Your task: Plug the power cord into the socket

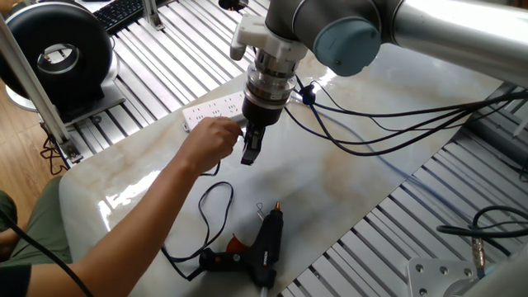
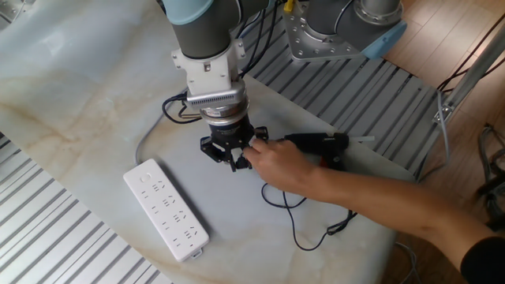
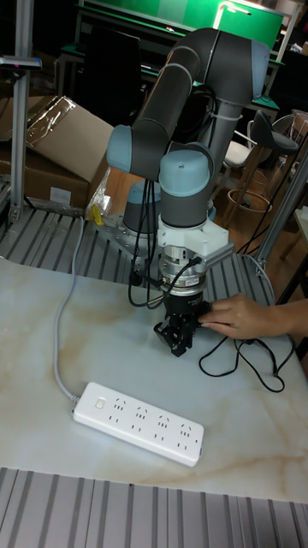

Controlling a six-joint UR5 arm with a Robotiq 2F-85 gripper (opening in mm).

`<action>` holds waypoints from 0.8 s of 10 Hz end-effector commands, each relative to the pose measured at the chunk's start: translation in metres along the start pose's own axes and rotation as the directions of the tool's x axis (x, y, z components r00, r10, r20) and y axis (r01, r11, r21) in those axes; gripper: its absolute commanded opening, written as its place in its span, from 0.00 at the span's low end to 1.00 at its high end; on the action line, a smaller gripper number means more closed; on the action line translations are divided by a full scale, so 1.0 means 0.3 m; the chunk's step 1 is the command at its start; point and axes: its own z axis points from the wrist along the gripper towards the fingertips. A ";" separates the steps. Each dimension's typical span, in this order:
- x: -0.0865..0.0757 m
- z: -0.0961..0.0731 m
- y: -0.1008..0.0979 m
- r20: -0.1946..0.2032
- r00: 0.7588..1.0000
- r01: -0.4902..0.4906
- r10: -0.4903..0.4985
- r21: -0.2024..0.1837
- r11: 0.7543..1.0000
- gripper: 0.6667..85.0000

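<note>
My gripper (image 1: pixel 250 150) hangs just above the marble table, pointing down; it also shows in the other fixed view (image 2: pixel 235 161) and the tall view (image 3: pixel 178 341). Its black fingers stand close together, and a person's hand (image 1: pixel 208 142) rests against their side. The power cord (image 1: pixel 216 196) runs in loops from that hand to a black glue gun (image 1: pixel 262 244). The hand hides its plug, so I cannot tell what sits between the fingers. The socket, a long white strip (image 2: pixel 166 209), lies flat a short way from the gripper (image 3: pixel 137 421).
A person's arm (image 2: pixel 379 197) reaches across the table from the side. Thick black robot cables (image 1: pixel 388 124) trail over the tabletop behind the arm. The strip's pale grey cable (image 3: pixel 60 334) curves along the table. A black round device (image 1: pixel 58 54) stands off the table.
</note>
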 end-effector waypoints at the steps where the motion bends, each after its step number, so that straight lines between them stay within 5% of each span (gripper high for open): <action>1: -0.009 -0.005 0.001 0.010 1.000 -0.006 0.006 -0.005 1.000 0.41; 8: -0.009 -0.006 0.001 0.011 1.000 -0.011 0.011 -0.005 1.000 0.39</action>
